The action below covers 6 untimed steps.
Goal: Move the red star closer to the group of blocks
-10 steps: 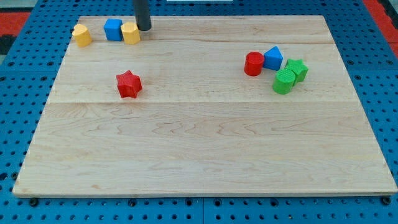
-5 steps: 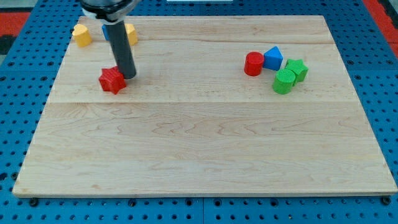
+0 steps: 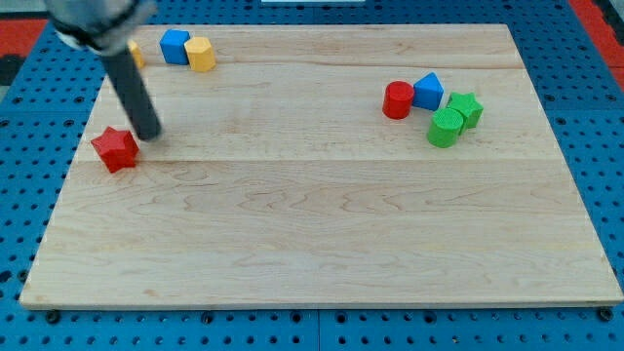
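Observation:
The red star (image 3: 115, 149) lies near the left edge of the wooden board (image 3: 322, 234). My tip (image 3: 148, 134) is just right of the star and slightly above it, touching or nearly touching it. A blue block (image 3: 175, 46) and a yellow block (image 3: 201, 54) sit together at the top left. Another yellow block (image 3: 137, 54) is mostly hidden behind the rod. At the right stands a group: a red cylinder (image 3: 397, 100), a blue block (image 3: 427, 91), a green star (image 3: 466, 108) and a green cylinder (image 3: 446, 128).
The board rests on a blue pegboard (image 3: 39, 117) that surrounds it on all sides. The red star is close to the board's left edge.
My tip came down from the top-left blocks to the red star and pushed it left and slightly down, toward the board's left edge. The other blocks have not moved.

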{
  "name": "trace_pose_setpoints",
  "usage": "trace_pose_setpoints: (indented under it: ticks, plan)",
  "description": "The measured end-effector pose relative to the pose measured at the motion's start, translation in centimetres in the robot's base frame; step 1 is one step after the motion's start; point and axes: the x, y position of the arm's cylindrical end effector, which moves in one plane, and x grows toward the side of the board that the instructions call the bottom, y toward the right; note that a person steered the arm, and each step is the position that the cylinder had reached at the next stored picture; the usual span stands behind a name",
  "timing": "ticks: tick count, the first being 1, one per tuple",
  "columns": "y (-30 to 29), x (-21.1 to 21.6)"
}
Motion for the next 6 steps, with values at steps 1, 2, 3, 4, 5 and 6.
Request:
trace_pose_setpoints:
  ticks: [1, 2, 3, 4, 5, 6]
  plan:
    - [1.9, 5.7]
    - [-7.0, 4.0]
    - [-7.3, -2.7]
    - [-5.0, -8.5]
    - [-2.7, -9.1]
    - [-5.1, -5.4]
